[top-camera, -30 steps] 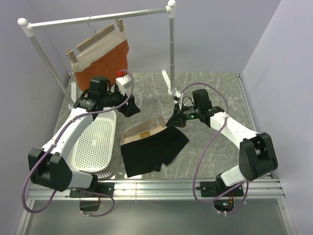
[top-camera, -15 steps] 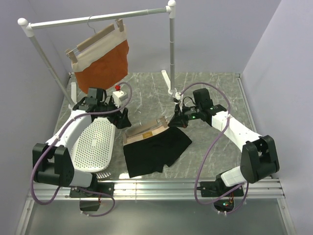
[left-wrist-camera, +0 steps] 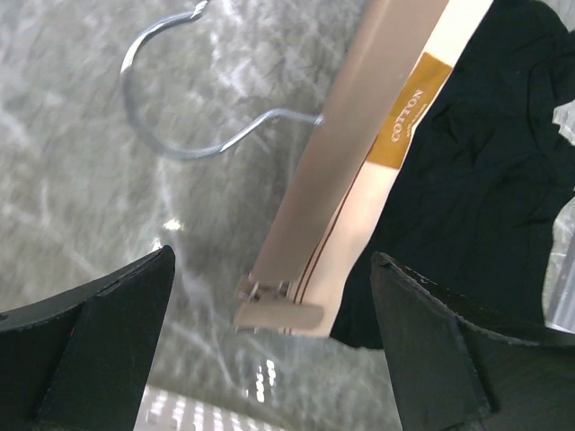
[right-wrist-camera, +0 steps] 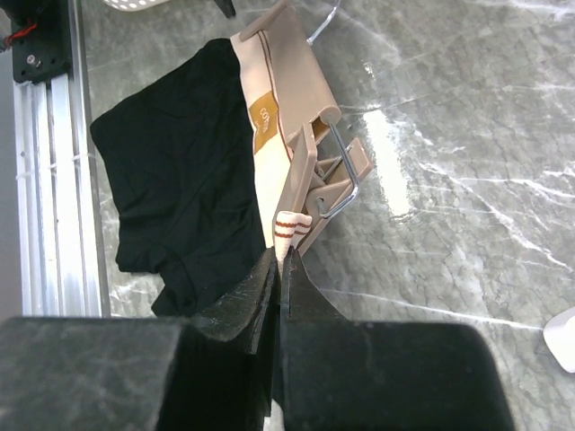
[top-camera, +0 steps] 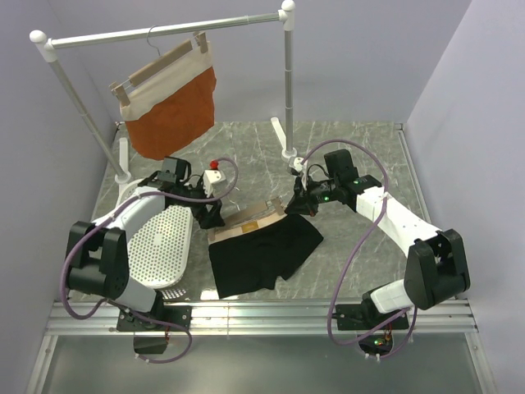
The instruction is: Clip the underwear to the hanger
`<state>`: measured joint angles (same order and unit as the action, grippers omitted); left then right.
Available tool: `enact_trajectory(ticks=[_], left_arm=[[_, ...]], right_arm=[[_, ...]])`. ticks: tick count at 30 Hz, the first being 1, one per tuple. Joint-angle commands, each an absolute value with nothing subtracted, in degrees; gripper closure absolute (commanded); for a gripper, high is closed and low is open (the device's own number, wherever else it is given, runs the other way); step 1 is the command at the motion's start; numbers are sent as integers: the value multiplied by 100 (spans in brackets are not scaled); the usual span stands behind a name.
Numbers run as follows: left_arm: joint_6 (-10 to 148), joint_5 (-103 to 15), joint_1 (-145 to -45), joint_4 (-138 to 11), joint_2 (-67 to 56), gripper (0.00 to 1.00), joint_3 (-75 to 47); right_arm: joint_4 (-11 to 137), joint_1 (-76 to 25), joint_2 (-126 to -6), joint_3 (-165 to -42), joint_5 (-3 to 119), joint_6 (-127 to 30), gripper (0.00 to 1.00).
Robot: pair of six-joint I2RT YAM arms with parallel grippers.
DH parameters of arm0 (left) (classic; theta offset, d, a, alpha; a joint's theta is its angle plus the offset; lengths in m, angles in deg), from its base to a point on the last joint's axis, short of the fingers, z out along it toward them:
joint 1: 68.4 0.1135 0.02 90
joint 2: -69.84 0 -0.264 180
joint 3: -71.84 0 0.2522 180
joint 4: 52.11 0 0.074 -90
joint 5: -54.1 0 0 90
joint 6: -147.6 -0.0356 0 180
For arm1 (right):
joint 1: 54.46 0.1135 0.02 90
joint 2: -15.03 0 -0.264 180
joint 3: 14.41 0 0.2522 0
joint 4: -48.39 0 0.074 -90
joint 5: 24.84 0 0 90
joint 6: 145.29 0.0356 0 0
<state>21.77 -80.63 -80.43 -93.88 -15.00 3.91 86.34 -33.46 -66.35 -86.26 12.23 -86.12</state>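
Nearest the arm bases, the black underwear (top-camera: 261,254) is partly lifted off the marble table (top-camera: 361,164), legs toward 6 o'clock and its beige waistband (left-wrist-camera: 377,206) toward 12. The wooden hanger (left-wrist-camera: 350,144) lies along the waistband, with its wire hook (left-wrist-camera: 171,99) pointing to 11 o'clock.

At the hanger's 3 o'clock end, the right gripper (right-wrist-camera: 280,260) has its fingers pressed together, pinching the striped corner of the waistband beside the sprung clip (right-wrist-camera: 328,184). At the 9 o'clock end the left gripper (left-wrist-camera: 269,260) is spread wide and holds nothing, one finger on either side of the other clip (left-wrist-camera: 278,312).

The fabric looks light and limp and probably sags or folds when lifted by one corner. The elastic band is likely the firmest place to hold it. The hanger is stiff but probably slides easily on the smooth stone.

At 9 o'clock sits a white perforated basket (top-camera: 160,238). Farthest off, at 11 o'clock, a rust-orange garment (top-camera: 176,111) hangs from a rail (top-camera: 164,31).
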Motion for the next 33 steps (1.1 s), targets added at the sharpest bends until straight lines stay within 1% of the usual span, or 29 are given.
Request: enact_trajectory(ticks=[1,5,8,14,17,18,20,21,23,24,26,27,28,29,30,32,33], left_arm=[[1805,-8125,-8272,-8969,-1577,6,447],[1779,-7958,-8501,-8740,-1778,10,499],[1586,-7844,-8650,-8740,-1876,16,508],[1322,-7624,-8861,-8538,-1893,19,693],[1357,-7571,-8905,-8424,-1937,25,728],[1366,-7589,-8905,-8389,-1955,32,737],[1401,-7694,-8914,-8397,-1981,42,711],[1410,-7738,-8914,-8449,-1981,52,702],[1427,-7852,-8914,-8502,-1903,60,667],[1445,-7887,-8914,-8546,-1859,66,649],[1471,-7949,-8923,-8757,-1727,71,544],[1515,-7993,-8932,-8818,-1674,78,500],[1541,-8011,-8932,-8993,-1578,81,421],[1620,-8028,-8932,-9047,-1507,90,403],[1638,-8054,-8932,-9117,-1437,94,394],[1629,-8046,-8940,-9223,-1183,100,429],[1629,-7959,-8940,-9241,-1103,100,447]], right_arm=[[8729,-3363,-6425,-8846,1225,-8772,100],[8773,-3363,-6425,-8864,1234,-8807,100],[8782,-3363,-6416,-8864,1234,-8816,100],[8826,-3363,-6390,-8847,1225,-8851,100],[8843,-3372,-6372,-8838,1225,-8860,100],[8835,-3372,-6355,-8829,1216,-8851,100],[8817,-3380,-6346,-8794,1216,-8799,100],[8773,-3380,-6337,-8759,1225,-8773,100],[8721,-3398,-6311,-8697,1260,-8676,100],[8642,-3415,-6302,-8680,1277,-8623,100],[8589,-3485,-6293,-8636,1269,-8500,100],[8545,-3503,-6293,-8627,1260,-8456,100],[8501,-3564,-6302,-8618,1251,-8343,100],[8457,-3591,-6293,-8609,1225,-8307,100],[8431,-3609,-6293,-8618,1216,-8280,100],[8439,-3653,-6310,-8618,1216,-8262,100],[8465,-3661,-6302,-8627,1216,-8280,100]])
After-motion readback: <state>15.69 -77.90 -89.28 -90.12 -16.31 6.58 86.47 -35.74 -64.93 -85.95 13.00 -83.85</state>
